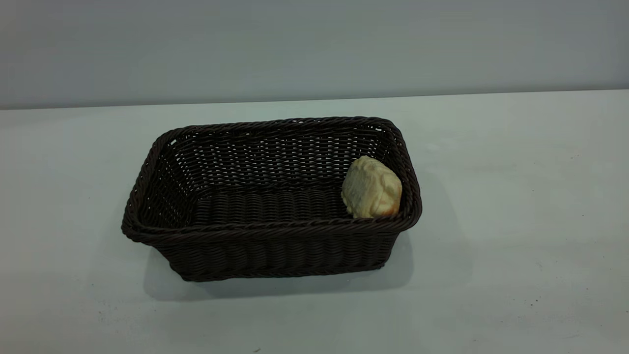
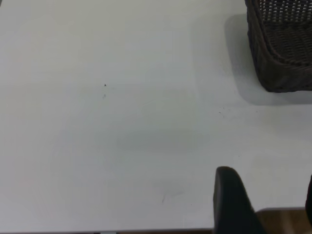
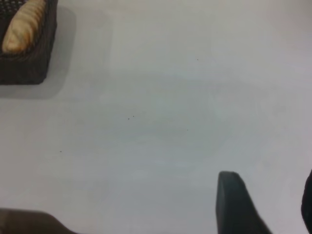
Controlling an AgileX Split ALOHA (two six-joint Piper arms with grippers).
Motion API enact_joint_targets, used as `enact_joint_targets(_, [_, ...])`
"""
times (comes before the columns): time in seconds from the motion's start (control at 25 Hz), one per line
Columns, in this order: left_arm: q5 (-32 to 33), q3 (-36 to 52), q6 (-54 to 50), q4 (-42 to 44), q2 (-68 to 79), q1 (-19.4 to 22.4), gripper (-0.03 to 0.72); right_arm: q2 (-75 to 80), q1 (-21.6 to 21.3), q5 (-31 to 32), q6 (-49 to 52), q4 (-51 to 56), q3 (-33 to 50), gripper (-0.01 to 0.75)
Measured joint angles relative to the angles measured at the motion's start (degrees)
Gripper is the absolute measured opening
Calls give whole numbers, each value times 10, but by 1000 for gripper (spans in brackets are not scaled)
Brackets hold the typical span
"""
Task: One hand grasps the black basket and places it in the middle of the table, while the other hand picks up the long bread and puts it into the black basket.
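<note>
The basket (image 1: 271,199) stands on the table (image 1: 516,196) near the middle of the exterior view, its long sides running across; the bread (image 1: 372,188) lies inside it, at the right-hand end, leaning against the end wall with a pale crinkled end showing above the near rim; neither arm appears in that view.

The left gripper (image 2: 265,202) hangs over bare table, near the table's edge; one dark finger (image 2: 231,200) shows and a sliver of the other at the frame's border, with white table in the gap between them, so the jaws stand apart and hold nothing; the basket (image 2: 282,48) sits well ahead of these jaws and off to one side, only a corner of its woven wall in sight, nothing touching it.

The right gripper (image 3: 265,204) likewise hangs over bare table; one finger (image 3: 234,202) shows plainly, the other only at the border, table between them, jaws released and empty; the basket (image 3: 24,68) is well apart from these jaws, far ahead and to the opposite side, with the bread (image 3: 23,25) resting in it, striped top up; a few dark specks dot the table between jaws and basket.
</note>
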Motion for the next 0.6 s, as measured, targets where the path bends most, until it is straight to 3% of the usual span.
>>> enact_joint_targets(0.36, [0,0,0,0,0,3,435,0,0,0,0,0,0,244])
enact_joint_targets(0.6, [0,0,0,0,0,6,435,0,0,0,0,0,0,239])
